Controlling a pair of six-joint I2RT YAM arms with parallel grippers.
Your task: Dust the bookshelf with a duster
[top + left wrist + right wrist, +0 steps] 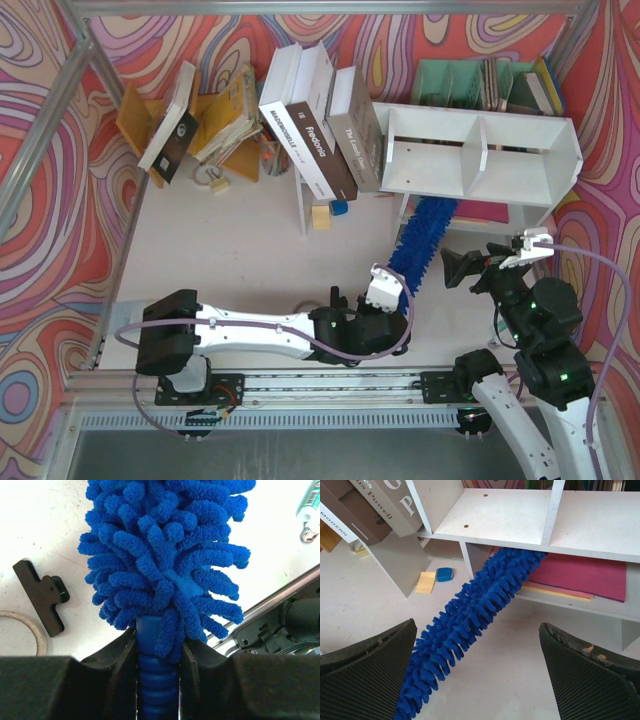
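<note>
The white bookshelf [480,150] stands at the back right, its two open compartments facing up toward the top view. My left gripper [395,300] is shut on the ribbed blue handle [156,670] of the duster [425,235]. The fluffy blue head [165,555] slants up and to the right. Its tip pokes into the gap under the bookshelf's [495,515] left compartment. My right gripper [465,268] hovers open just right of the duster [470,620]. Nothing sits between its fingers [365,680].
Pink and yellow sheets [585,575] lie on the board under the compartments. Big books [320,130] lean against the shelf's left side, a yellow rack [225,110] to their left and a teal organizer [470,80] behind the shelf. A blue block [444,574], black clip [42,600] and tape ring [20,630] lie loose.
</note>
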